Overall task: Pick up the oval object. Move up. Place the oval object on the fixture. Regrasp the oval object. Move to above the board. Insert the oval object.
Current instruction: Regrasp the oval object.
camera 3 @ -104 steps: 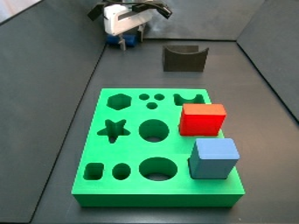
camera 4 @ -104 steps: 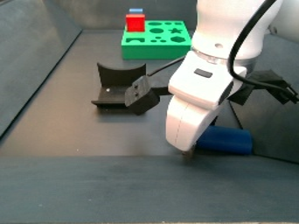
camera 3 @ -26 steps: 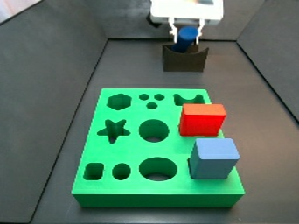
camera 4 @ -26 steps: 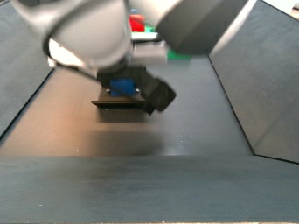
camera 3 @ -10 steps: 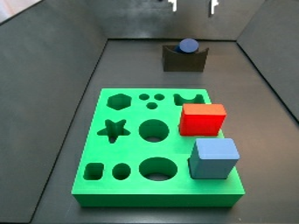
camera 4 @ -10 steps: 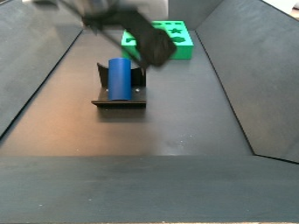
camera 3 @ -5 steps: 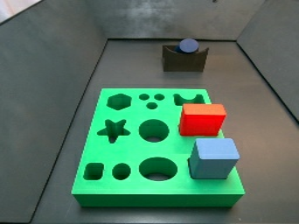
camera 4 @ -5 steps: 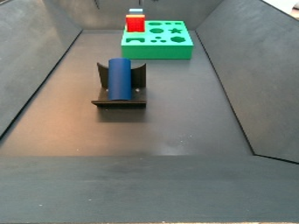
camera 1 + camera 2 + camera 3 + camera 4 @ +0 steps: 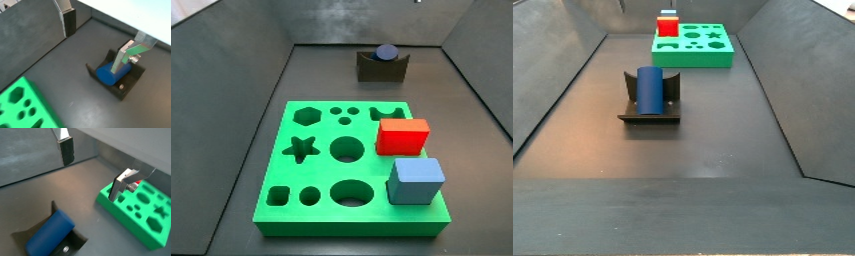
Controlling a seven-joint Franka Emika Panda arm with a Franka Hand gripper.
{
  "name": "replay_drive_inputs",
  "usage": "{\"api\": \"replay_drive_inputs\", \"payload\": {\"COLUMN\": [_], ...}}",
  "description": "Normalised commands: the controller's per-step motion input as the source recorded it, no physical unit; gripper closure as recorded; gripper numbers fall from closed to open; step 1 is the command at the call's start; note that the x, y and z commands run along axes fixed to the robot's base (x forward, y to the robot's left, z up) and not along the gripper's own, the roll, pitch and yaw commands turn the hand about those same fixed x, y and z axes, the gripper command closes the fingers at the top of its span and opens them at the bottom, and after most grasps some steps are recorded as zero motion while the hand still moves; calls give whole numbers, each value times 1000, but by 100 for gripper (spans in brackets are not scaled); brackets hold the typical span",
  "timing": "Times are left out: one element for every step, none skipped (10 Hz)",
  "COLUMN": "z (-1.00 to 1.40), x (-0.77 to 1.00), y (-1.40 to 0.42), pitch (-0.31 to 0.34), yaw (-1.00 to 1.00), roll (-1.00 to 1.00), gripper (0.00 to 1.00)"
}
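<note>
While the oval object (image 9: 649, 88) rests in the fixture (image 9: 648, 114), the gripper (image 9: 99, 31) hangs above, jaws spread, empty.

You see the oval object (image 9: 649, 89), a dark blue peg, lying lengthwise in the notch of the dark fixture (image 9: 669, 105). The green board (image 9: 331, 180) lies well apart. The end effector (image 9: 100, 32) hangs open above, fingers empty.

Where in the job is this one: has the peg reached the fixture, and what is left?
Done: the oval object lies in the fixture notch. In hand: nothing; the tool, seen only in the wrist views, is open above it, fingers apart and empty. Left: regrasp, carry to the board, insert.
</note>
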Motion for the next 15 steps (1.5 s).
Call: {"api": "replay_drive_inputs", "payload": {"z": [2,0,-1,1,8,12,11,-3,-14,-14,-14,-13,-14,-17,-22], "x": [-25,-21,-18,-21,-17,-10,4,18,36,46,60,69,89,97,108], "y": [-21,-22,-20,-17,-17,-16,-20,-22,-23,-25,-28,-28,-34,-37,-41], "pitch": [1,-5,-9,-9,-7,-3,5,11,23,30,50,61,101,121,168], "yaw": [14,16,17,18,20,21,22,24,27,29,34,39,54,65,98], "roll": [1000,1000,1000,1000,1000,1000,1000,1000,1000,1000,1000,1000,1000,1000,1000], "gripper": [0,0,0,0,0,0,0,0,0,0,0,0,0,0,0]}}
